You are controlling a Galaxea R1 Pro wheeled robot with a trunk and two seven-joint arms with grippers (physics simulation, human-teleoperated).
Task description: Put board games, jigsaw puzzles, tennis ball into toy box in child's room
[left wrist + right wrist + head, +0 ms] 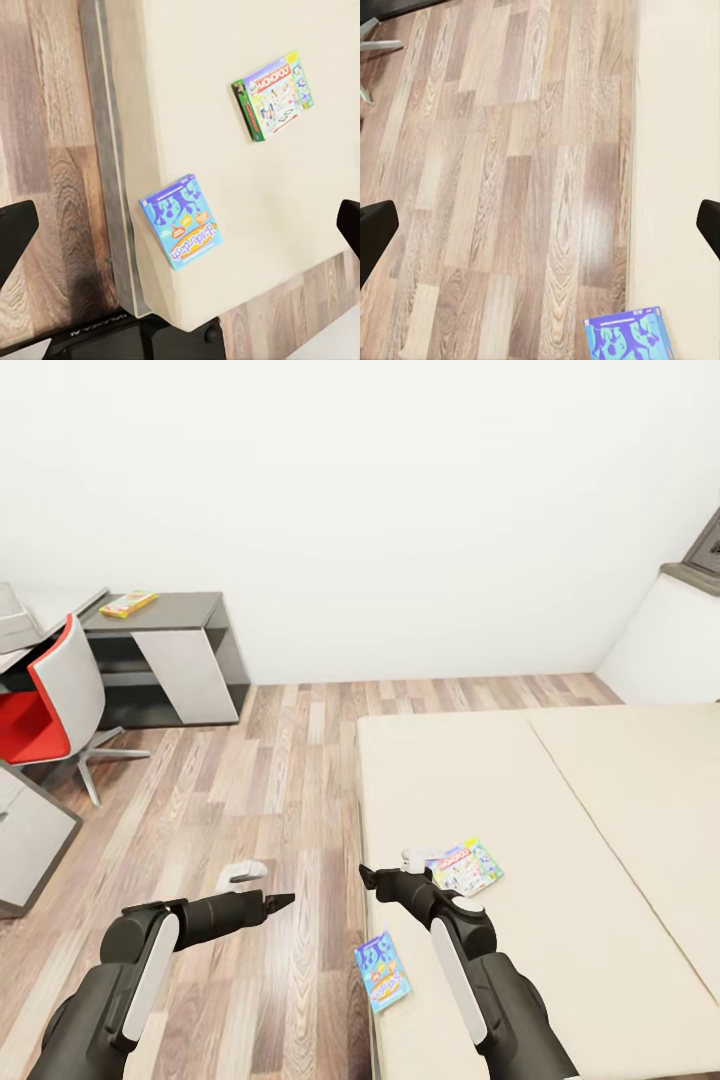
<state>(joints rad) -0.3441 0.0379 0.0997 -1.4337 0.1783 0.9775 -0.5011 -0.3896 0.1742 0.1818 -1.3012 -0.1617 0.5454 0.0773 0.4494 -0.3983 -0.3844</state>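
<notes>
Because two board games lie on the bed [560, 810] within arm's reach, the robot stands at the mattress's near-left corner with both arms forward. In the head view the blue cartoon game box [382, 971] sits at about 6 o'clock, flat on the cream mattress just inside its left edge, a placement that should let a finger slip under from the edge side. The pale Monopoly box [466, 866] lies flat too, further in, at 1 o'clock from the blue one and well apart from it. The right gripper [385, 877] hangs above the bed edge between them, nearer the Monopoly box; its fingertips stand wide apart in the right wrist view, holding nothing, which suits an approach rather than a grasp. The left gripper [270, 905] hovers over the wood-plank floor [250, 790] at 9 o'clock from the right one, likewise spread and empty; its camera looks across both boxes. Far off at 10 o'clock, a yellow-green game box [128, 603] rests on the dark-grey cabinet top [185, 608], beside the red chair [45, 715]. I judge no toy is yet collected.
</notes>
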